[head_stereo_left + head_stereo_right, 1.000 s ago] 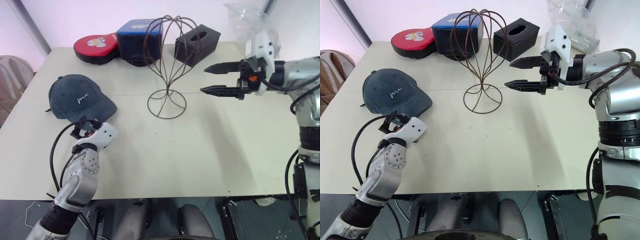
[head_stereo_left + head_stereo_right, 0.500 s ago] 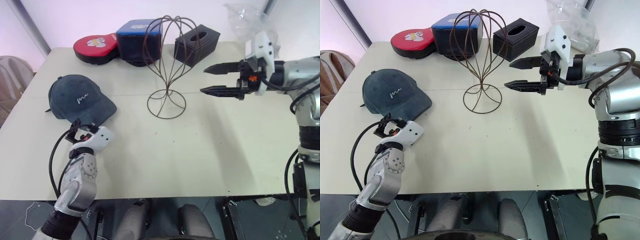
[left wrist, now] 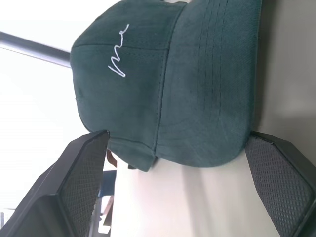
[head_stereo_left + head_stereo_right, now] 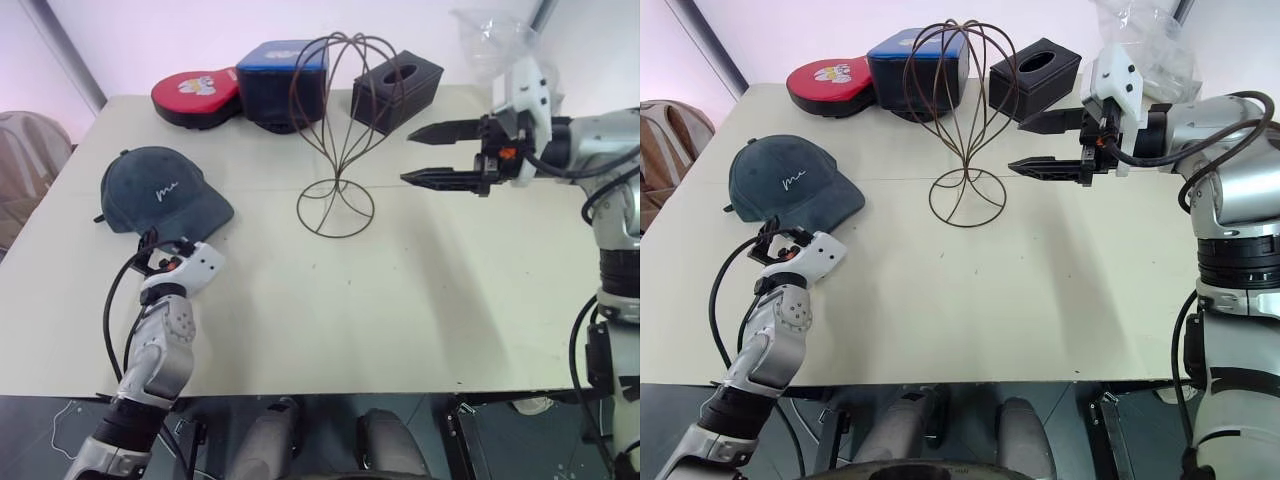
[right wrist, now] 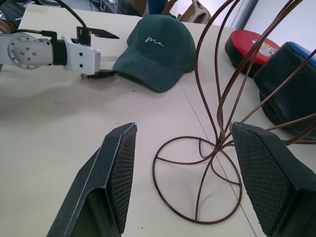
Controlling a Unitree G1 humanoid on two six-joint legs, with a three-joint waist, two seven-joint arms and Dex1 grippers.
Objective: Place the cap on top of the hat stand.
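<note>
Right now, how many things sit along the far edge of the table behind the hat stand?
3: a red flat case at the left, a blue-topped dark box beside it behind the hat stand, and a black tissue box to the right.

A plain lab or test room: bare white walls point(image 4: 180, 30) behind one cream table point(image 4: 400, 300).

The left claw point(image 4: 160, 243) is mostly hidden behind its own white wrist housing, with just its dark fingertips showing at the near edge of the cap's point(image 4: 160, 196) brim. The white embroidery on the cap reads "me". The hat stand's point(image 5: 217, 123) looped head is cut off at the top of the right wrist view. The clear plastic bag point(image 4: 1145, 45) at the worktop's point(image 4: 400, 300) far right runs out past the top edge.
</note>
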